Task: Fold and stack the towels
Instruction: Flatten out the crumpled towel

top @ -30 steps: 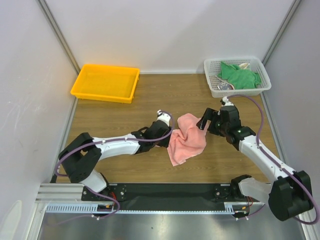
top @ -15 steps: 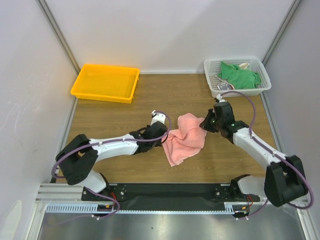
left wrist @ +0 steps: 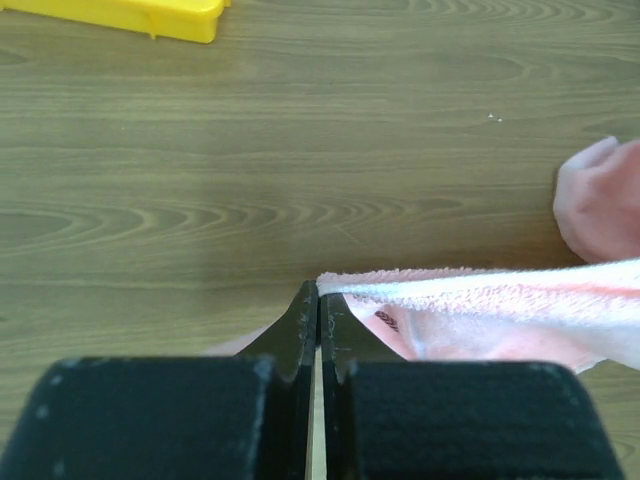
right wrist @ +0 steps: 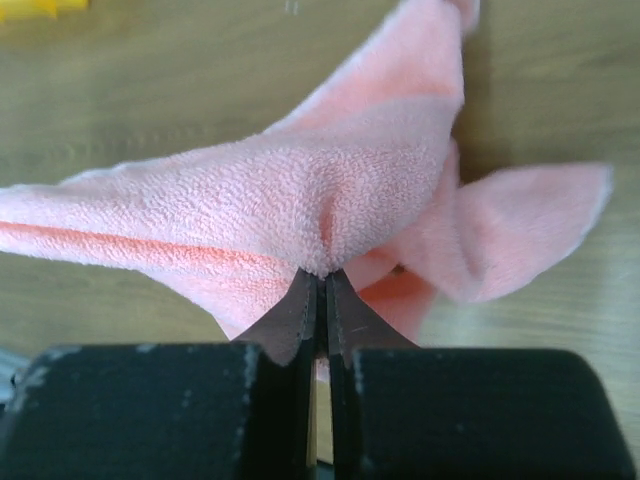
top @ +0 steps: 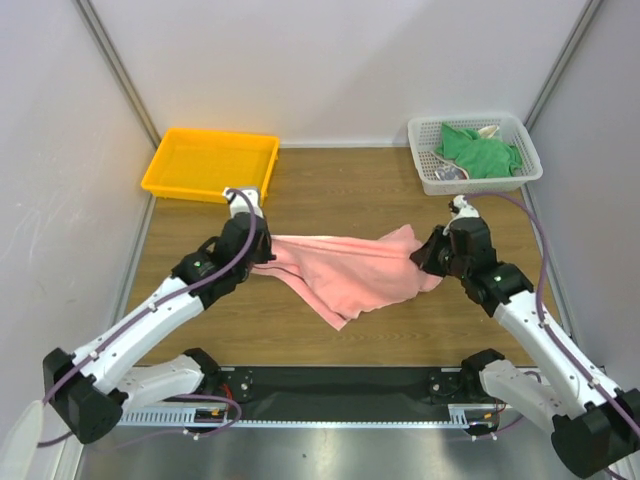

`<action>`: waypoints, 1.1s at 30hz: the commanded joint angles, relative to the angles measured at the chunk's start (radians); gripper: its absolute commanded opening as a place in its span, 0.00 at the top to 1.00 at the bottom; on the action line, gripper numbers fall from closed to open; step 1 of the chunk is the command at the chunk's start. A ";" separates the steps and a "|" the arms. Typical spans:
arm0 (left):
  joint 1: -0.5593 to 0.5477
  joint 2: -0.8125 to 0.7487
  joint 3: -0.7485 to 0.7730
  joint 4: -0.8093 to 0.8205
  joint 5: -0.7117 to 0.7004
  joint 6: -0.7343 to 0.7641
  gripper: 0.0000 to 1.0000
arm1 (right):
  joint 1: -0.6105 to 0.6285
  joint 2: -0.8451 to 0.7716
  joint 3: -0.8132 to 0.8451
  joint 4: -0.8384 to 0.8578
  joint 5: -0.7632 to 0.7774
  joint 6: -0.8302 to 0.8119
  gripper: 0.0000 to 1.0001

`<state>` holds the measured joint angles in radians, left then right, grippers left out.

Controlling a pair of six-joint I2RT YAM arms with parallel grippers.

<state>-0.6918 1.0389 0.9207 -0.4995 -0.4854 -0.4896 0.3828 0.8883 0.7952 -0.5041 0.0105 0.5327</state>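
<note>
The salmon-pink towel (top: 350, 272) is stretched across the middle of the wooden table between both arms, its lower part sagging to a point near the front. My left gripper (top: 262, 252) is shut on its left corner, and in the left wrist view the towel's edge (left wrist: 480, 295) runs off to the right from the pinched fingertips (left wrist: 318, 292). My right gripper (top: 428, 258) is shut on the towel's right end; the cloth (right wrist: 300, 200) bunches over the closed fingertips (right wrist: 322, 277). A green towel (top: 478, 150) lies in the white mesh basket, with a bit of patterned towel (top: 449, 172) beside it.
A yellow plastic tray (top: 212, 165) sits at the back left, just behind my left gripper. The white mesh basket (top: 526, 150) stands at the back right against the wall. White walls close in both sides and the back.
Both grippers closed on the crumpled pink towel and drew apart. The left arm swung back-left toward the tray and the right moved slightly right, pulling the towel out into a long band.
</note>
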 commanded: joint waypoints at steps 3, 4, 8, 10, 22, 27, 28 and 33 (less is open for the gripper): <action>0.149 -0.050 0.020 -0.143 -0.036 0.078 1.00 | 0.043 -0.002 -0.112 -0.058 -0.045 0.061 1.00; 0.167 -0.040 0.023 -0.145 -0.022 0.082 1.00 | 0.063 -0.003 -0.131 -0.004 -0.064 0.078 1.00; 0.178 0.018 0.023 -0.128 0.027 0.079 1.00 | 0.224 0.044 -0.160 0.084 -0.064 0.131 1.00; 0.178 0.044 0.015 -0.110 0.044 0.068 1.00 | 0.266 0.112 -0.149 0.095 -0.030 0.141 0.93; 0.178 0.067 -0.043 -0.043 0.088 -0.009 0.99 | -0.053 0.231 0.128 0.108 -0.093 0.021 0.00; 0.178 0.062 -0.080 -0.027 0.084 -0.027 1.00 | -0.097 0.355 0.122 0.286 -0.012 -0.019 0.04; 0.178 0.061 -0.083 -0.024 0.082 -0.027 1.00 | -0.099 0.389 0.127 0.326 -0.012 -0.028 0.05; 0.178 0.062 -0.092 -0.016 0.082 -0.032 1.00 | -0.104 0.567 0.193 0.358 -0.012 -0.025 0.13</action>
<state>-0.5209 1.1236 0.8299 -0.5549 -0.3893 -0.4984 0.2840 1.4021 0.9295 -0.2092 -0.0193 0.5262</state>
